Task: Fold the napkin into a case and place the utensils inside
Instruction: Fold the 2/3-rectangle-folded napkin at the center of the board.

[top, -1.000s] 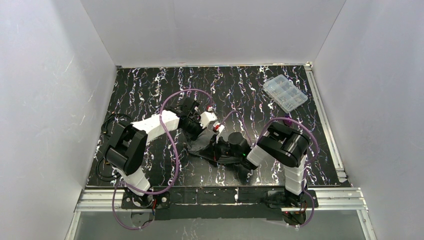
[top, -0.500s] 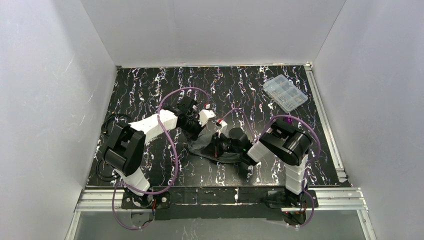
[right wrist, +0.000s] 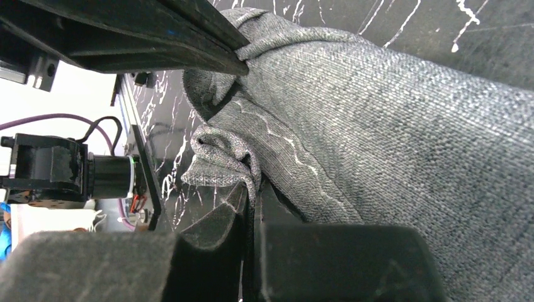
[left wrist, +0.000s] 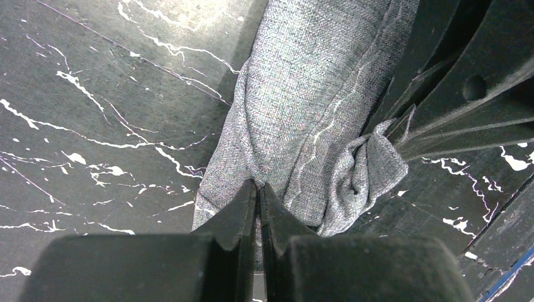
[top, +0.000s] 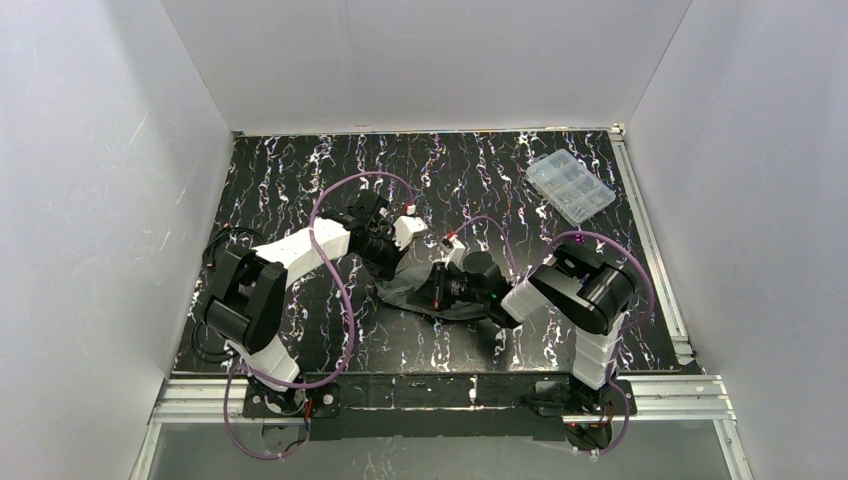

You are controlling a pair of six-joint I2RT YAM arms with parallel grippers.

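The napkin (top: 400,292) is a bunched grey cloth at mid-table, lying slack between both grippers. In the left wrist view the napkin (left wrist: 302,94) runs away as a thick roll with a pale stitched line, and my left gripper (left wrist: 258,185) is shut on a fold of it. In the right wrist view my right gripper (right wrist: 252,189) is shut on a crumpled corner of the napkin (right wrist: 390,107). From above, the left gripper (top: 385,264) and right gripper (top: 424,293) sit close together. The napkin is a loose roll, not a case. The utensils are out of view.
A clear plastic compartment box (top: 570,187) lies at the far right of the black marbled table (top: 300,170). White walls close in three sides. Purple cables loop over both arms. An aluminium rail (top: 655,250) runs along the table's right edge.
Both grippers stay shut on the napkin. The left wrist has drifted slightly left and away; the right arm's elbow has swung right, its wrist moving away from the bases.
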